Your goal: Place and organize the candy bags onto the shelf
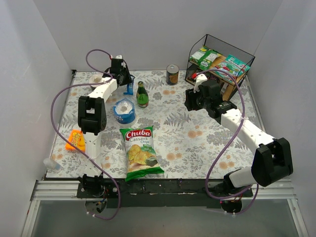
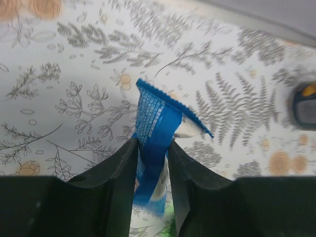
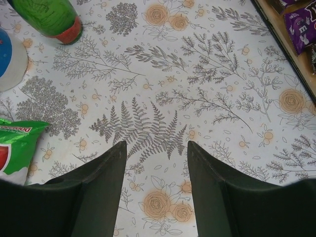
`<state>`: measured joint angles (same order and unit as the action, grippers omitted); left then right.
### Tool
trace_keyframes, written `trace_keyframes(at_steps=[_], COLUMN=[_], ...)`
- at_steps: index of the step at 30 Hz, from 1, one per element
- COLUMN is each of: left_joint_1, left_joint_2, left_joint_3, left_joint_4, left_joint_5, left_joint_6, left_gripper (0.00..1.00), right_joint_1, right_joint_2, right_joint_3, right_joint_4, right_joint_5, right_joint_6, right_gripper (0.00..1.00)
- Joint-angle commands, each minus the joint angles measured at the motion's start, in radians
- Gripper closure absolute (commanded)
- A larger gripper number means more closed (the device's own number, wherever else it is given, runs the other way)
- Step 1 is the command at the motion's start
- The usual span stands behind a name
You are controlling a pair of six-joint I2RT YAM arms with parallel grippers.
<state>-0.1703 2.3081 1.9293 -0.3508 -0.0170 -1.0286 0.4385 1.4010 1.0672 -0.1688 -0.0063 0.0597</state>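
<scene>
Crowding the left gripper (image 1: pixel 122 75) on its right is a green bottle (image 1: pixel 142 95), standing upright just beside it, with a can (image 1: pixel 172 74) farther off on that same side and a blue-and-white tub (image 1: pixel 124 110) back toward the arm's base. A large Chuba chips bag (image 1: pixel 141 152) and an orange packet (image 1: pixel 75 139) lie well behind the hand, near the table's front edge. The left jaws are pinched on a blue packet (image 2: pixel 155 126), which rises between the fingers with its serrated top edge fanned open above them and a pale lining showing inside. Ahead of the fingertips is only flowered tablecloth (image 2: pixel 74 74). The right gripper (image 3: pixel 156 145) hangs spread over bare cloth, holding nothing. The shelf (image 1: pixel 229 90) stands just beyond it to its right, with purple packets (image 3: pixel 301 24) on the lower board. The upper board carries green-and-white bags (image 1: pixel 205 57) and a teal bag (image 1: pixel 232 64) lying flat, side by side.
</scene>
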Motion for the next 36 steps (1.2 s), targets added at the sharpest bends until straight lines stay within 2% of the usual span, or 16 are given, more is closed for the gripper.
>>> trace_keyframes(at_steps=[1, 7, 11, 15, 19, 22, 29, 36], left_joint_1=[-0.012, -0.026, -0.040, -0.038, -0.041, -0.043, -0.043, -0.047], left_joint_2=[-0.185, -0.265, -0.303, -0.276, -0.214, -0.158, 0.005, 0.097], left_joint_3=[0.082, 0.106, 0.074, 0.059, 0.054, 0.065, 0.155, 0.158], left_joint_4=[0.038, 0.049, 0.058, 0.040, 0.019, 0.018, 0.023, 0.015], left_joint_5=[0.011, 0.098, 0.118, 0.089, 0.008, -0.078, -0.080, -0.130], left_joint_6=[-0.016, -0.024, -0.039, -0.047, -0.057, -0.060, -0.036, -0.027], left_gripper=[0.68, 0.66, 0.59, 0.33, 0.16, 0.09, 0.05, 0.02], right_joint_1=[-0.007, -0.009, -0.011, -0.012, -0.012, -0.014, -0.026, -0.047], right_joint_2=[-0.040, -0.056, -0.063, -0.071, -0.074, -0.074, -0.066, -0.063], right_joint_3=[-0.001, 0.000, 0.002, -0.001, -0.004, -0.006, -0.007, -0.012], right_joint_4=[0.045, 0.048, 0.048, 0.046, 0.048, 0.046, 0.045, 0.043], right_joint_5=[0.002, -0.003, -0.012, -0.015, -0.017, -0.009, 0.003, 0.002], right_joint_6=[0.006, 0.012, 0.017, 0.019, 0.014, 0.012, 0.003, 0.006], right_gripper=[0.41, 0.41, 0.41, 0.41, 0.41, 0.41, 0.41, 0.41])
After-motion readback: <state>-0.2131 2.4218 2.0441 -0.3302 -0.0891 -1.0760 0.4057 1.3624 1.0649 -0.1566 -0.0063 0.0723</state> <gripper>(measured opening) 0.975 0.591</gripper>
